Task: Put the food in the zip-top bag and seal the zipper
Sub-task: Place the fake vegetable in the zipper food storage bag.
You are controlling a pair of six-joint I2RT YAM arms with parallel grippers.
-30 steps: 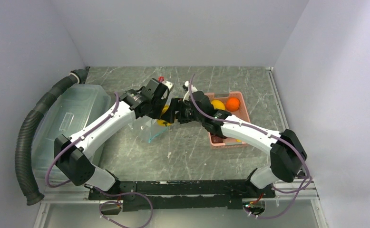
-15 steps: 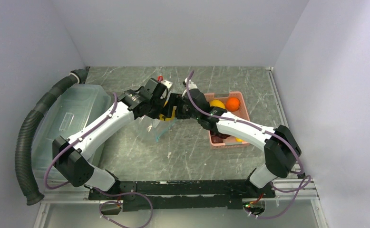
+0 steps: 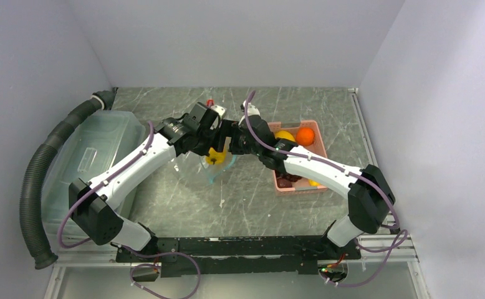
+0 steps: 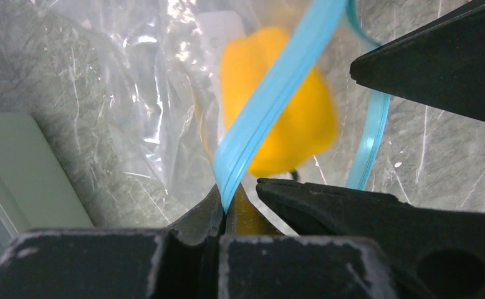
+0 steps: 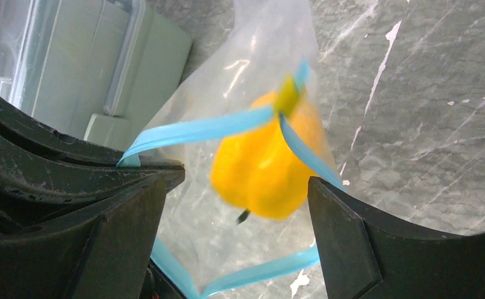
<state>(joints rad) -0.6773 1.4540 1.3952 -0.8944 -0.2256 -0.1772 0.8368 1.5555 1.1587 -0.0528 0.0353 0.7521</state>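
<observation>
1 pepper (image 5: pixel 265 165) at bag (image 5: pixel 271 50) mouth; basket (image 3: pixel 297 123) right, bin (image 3: pixel 96 156) left

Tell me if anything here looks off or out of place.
Nothing spilled or broken. One oddity: the yellow pepper looks blurred and loose at the mouth of the bag, between the open fingers of the right hand, seemingly mid-drop. The bag hangs from the left hand, pinched on its blue strip, so the mouth sags lopsided.
</observation>
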